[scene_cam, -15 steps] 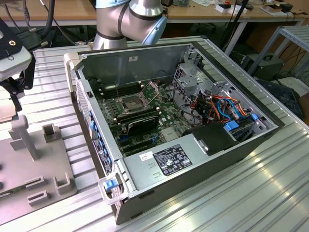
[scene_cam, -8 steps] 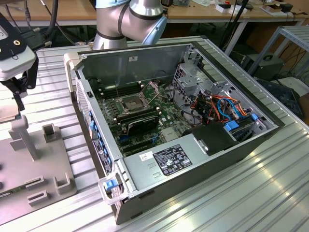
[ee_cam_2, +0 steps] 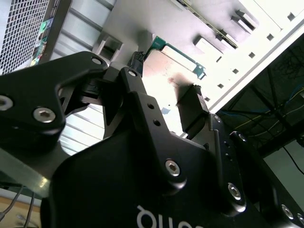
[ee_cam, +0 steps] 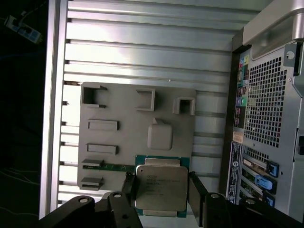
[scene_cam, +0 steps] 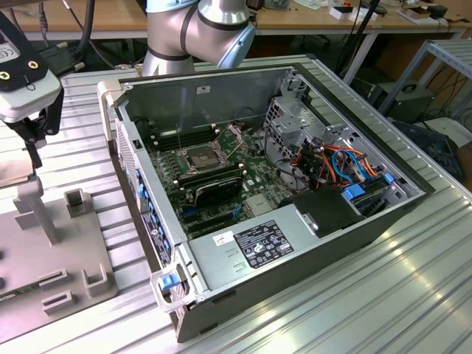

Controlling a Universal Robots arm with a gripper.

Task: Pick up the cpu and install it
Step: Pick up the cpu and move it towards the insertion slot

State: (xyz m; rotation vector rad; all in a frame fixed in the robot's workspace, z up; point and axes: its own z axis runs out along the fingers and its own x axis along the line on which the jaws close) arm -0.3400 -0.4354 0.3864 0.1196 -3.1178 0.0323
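Observation:
The cpu (ee_cam: 159, 190), a flat square chip with a silver-grey top and a green rim, sits between my two black fingers (ee_cam: 196, 192) in the first wrist view. The gripper (ee_cam: 161, 187) is shut on it, one finger against each opposite edge. In the second wrist view the cpu (ee_cam_2: 166, 71) shows between the same fingertips (ee_cam_2: 192, 107). In the exterior view the gripper (scene_cam: 33, 151) hangs at the far left over the grey fixture plate (scene_cam: 29, 258). The black-framed socket (scene_cam: 203, 157) lies unlatched on the motherboard inside the open computer case (scene_cam: 243, 251), well to the exterior view's right of the gripper.
The fixture plate (ee_cam: 123, 137) carries a raised pad (ee_cam: 160, 135), several brackets and slots, and a tall post (scene_cam: 37, 214). Black memory sticks (scene_cam: 214, 184) stand beside the socket. Cables and a drive cage (scene_cam: 324, 158) crowd the case's right half. The ribbed aluminium table (scene_cam: 354, 295) surrounds everything.

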